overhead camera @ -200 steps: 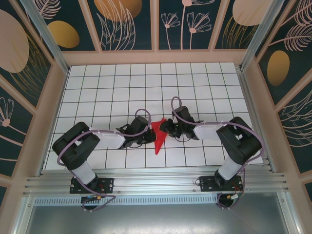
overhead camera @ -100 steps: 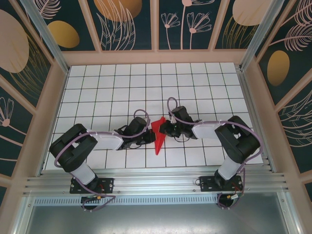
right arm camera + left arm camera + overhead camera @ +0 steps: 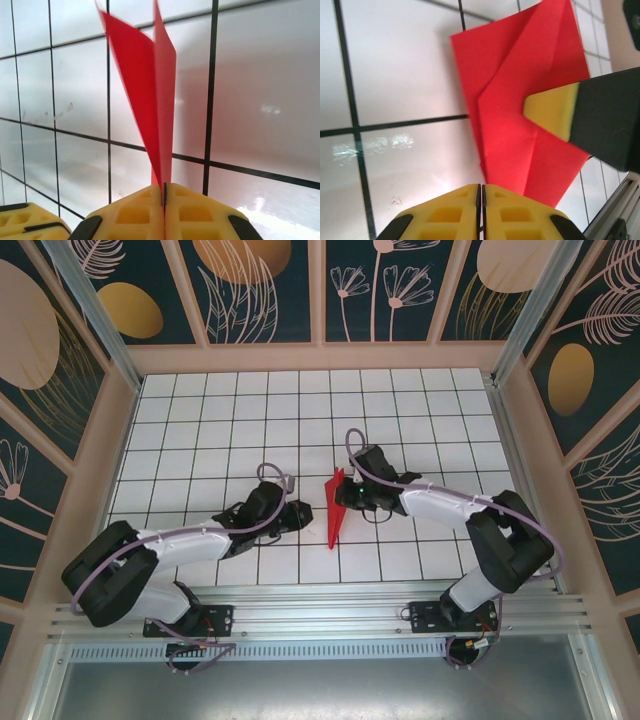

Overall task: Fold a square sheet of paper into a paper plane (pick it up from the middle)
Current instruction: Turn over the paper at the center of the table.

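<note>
This is looking like a robotics lab cell: a white desk ruled with black grid lines (image 3: 220, 410) is sitting inside a silver aluminium-profile frame (image 3: 320, 612), dark teal wall panels printed with golden leaves (image 3: 270, 290) are boxing it in, and a black-and-white left robot arm (image 3: 185, 538) and matching right robot arm (image 3: 435, 505) are standing bolted to the front rail.

Counter (image 3: 400, 410): white tiles, dark grid lines. Surrounding wall panels (image 3: 270, 290): dark teal, gold leaf motifs. Aluminium rail (image 3: 320, 615) along near edge.
</note>
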Controlling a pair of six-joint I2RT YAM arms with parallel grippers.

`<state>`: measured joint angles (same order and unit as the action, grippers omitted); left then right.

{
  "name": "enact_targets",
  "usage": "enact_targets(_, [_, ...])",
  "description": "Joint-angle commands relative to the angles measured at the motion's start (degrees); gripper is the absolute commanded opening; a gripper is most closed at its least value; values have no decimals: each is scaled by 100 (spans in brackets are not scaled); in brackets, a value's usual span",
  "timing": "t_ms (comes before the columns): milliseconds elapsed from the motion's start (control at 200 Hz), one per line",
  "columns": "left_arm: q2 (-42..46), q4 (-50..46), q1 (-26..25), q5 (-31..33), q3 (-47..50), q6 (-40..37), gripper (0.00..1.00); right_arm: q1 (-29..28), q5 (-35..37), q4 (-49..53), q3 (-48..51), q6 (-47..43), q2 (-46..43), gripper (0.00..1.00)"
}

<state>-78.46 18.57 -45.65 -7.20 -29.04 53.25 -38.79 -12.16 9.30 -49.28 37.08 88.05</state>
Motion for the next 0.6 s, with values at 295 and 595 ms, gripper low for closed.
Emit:
enact_targets(295, [2084,-1042,22,2340,801,555,15,-1239,4439,4874,-2329,168,1239,8])
enact_targets(595, [3780,-2088,29,3408,1172,976,18,-1998,4042,4846,-3702,350,2887,16])
